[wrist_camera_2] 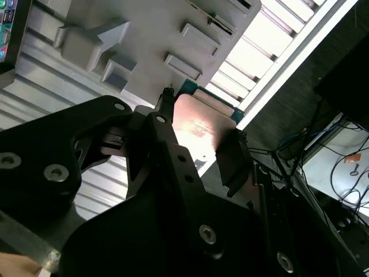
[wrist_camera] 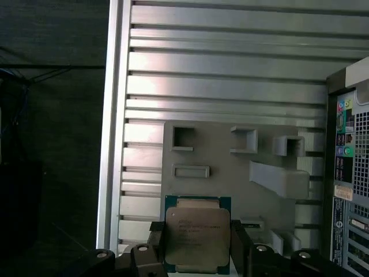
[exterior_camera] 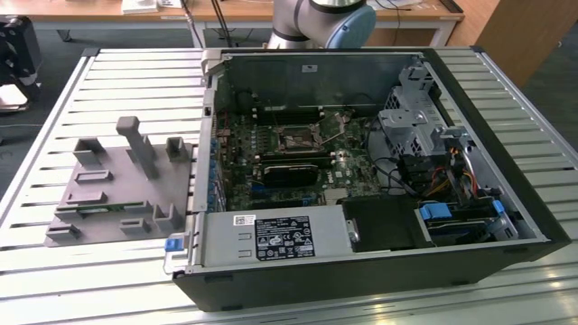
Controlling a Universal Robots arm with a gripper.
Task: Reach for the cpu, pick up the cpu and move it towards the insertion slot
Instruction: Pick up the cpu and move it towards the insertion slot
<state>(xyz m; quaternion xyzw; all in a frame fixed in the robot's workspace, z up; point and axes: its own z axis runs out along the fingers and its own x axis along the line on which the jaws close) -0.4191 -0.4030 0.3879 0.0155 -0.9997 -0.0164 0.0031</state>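
First wrist view gives you the clearest look at the cpu (wrist_camera: pixel 197 238): its silver top faces the camera, with a green rim showing along the far edge. Your gripper (wrist_camera: pixel 196 249) is pinching it, one dark finger pressed to each opposite side. The second wrist view shows the same grip from a steeper angle. There the cpu (wrist_camera_2: pixel 195 131) catches a pinkish glare, and the fingers (wrist_camera_2: pixel 229 158) of the gripper (wrist_camera_2: pixel 199 144) are tight against its edges.

The chip is up in the air, well away from the grey fixture (wrist_camera: pixel 230 167), the moulded block with square pockets and raised posts. From the exterior view you can tell that it hangs clear of the fixture. In the second wrist view the fixture (wrist_camera_2: pixel 144 29) lies behind the chip.

The fixture rests on the slatted table (wrist_camera: pixel 230 69). Beside it you can see the rear panel of the computer case (wrist_camera: pixel 349 173), with its coloured ports.

In the exterior view the fixture (exterior_camera: pixel 118 196) lies on the slatted table (exterior_camera: pixel 108 74), against the open computer case (exterior_camera: pixel 361 284) on the exterior view's left. The insertion slot (exterior_camera: pixel 296 141) is inside the case on the motherboard, well apart from the fixture. A long black heatsink (exterior_camera: pixel 289 175) lies just in front of the slot.
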